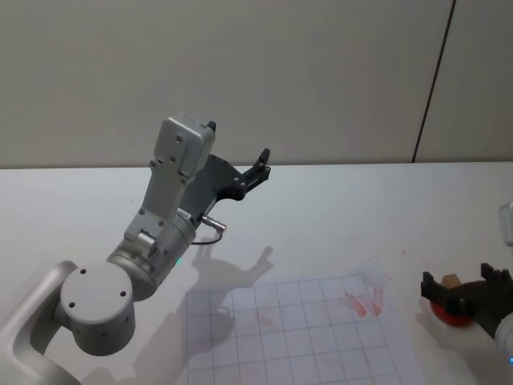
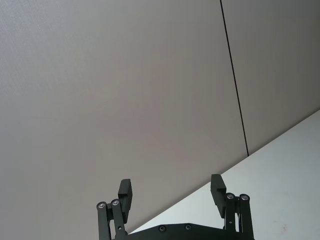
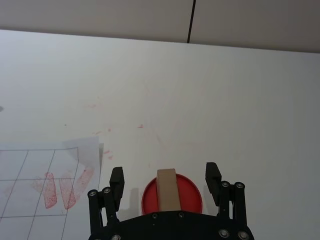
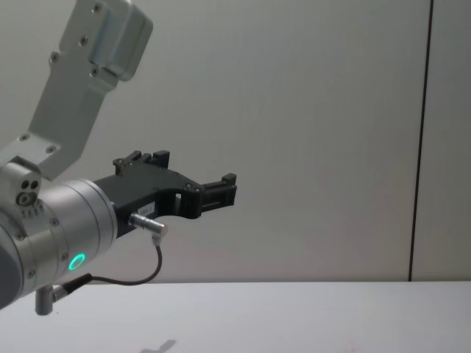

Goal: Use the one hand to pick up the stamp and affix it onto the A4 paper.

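Observation:
The stamp [image 3: 166, 189], a light-brown wooden block, stands upright on a round red ink pad [image 3: 193, 198] on the white table. My right gripper [image 3: 165, 176] is open and straddles the stamp, with a gap between each finger and the block. In the head view this gripper [image 1: 455, 282] sits at the lower right, with the stamp [image 1: 450, 281] between its fingers. The A4 paper [image 1: 304, 341], ruled in a grid, lies left of the pad and carries red stamp prints [image 1: 362, 303]. My left gripper [image 1: 238, 143] is raised high, open and holds nothing.
The left arm's silver body [image 1: 156, 233] rises over the table's left side and casts a shadow on the paper's far left corner. A pale object [image 1: 506, 222] pokes in at the right edge. A grey wall with a dark seam [image 1: 433, 88] stands behind the table.

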### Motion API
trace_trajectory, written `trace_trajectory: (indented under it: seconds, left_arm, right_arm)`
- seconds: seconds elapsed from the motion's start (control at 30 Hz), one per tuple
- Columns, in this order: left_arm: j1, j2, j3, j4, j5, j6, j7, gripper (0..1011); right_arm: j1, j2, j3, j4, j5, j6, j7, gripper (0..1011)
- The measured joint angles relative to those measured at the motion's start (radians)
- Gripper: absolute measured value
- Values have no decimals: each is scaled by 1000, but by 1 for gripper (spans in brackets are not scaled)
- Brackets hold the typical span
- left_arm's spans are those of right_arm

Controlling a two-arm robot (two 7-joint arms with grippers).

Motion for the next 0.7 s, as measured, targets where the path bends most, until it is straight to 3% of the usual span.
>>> trace_trajectory:
  seconds: [0.13, 0.27, 0.7]
  left_arm:
    - [0, 0, 0, 0, 0, 0, 0, 1001]
    - [0, 0, 0, 0, 0, 0, 0, 1001]
    - [0, 0, 0, 0, 0, 0, 0, 1001]
  right_arm:
    - [-6, 3, 4, 6, 1, 6, 5, 997]
    - [-11, 6, 10, 13, 3, 9, 11, 925]
    - [-18, 15, 22, 32, -8, -14, 50, 535]
